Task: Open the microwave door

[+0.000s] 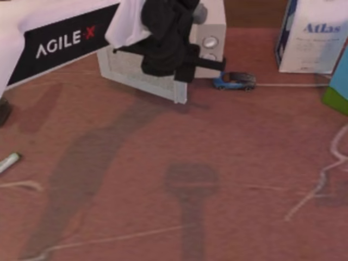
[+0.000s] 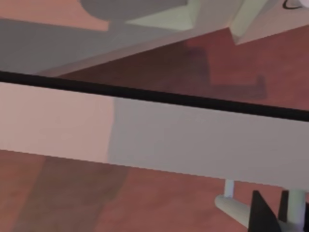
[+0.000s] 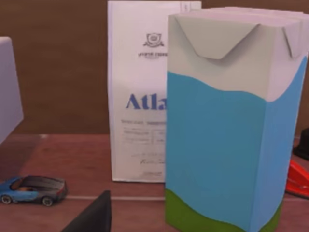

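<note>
The white microwave [image 1: 213, 22] stands at the back of the table, its two silver knobs [image 1: 210, 42] showing. The microwave door [image 1: 136, 70], with its grey mesh window, stands swung partway out toward the front left. My left gripper [image 1: 187, 73] reaches down over the microwave to the door's free edge. In the left wrist view the dark fingers [image 2: 263, 215] are shut on the door's white bar handle [image 2: 236, 207], below the door's edge [image 2: 193, 140]. My right gripper [image 3: 96, 215] is out of the top view, parked low at the right in front of the cartons.
A blue toy car [image 1: 234, 80] sits just right of the microwave. A white "Atlas" carton [image 1: 312, 35] and a blue-and-green carton [image 1: 338, 81] stand at the back right. A pen-like object [image 1: 9, 161] lies at the left edge. A red item [image 3: 299, 179] lies beyond the cartons.
</note>
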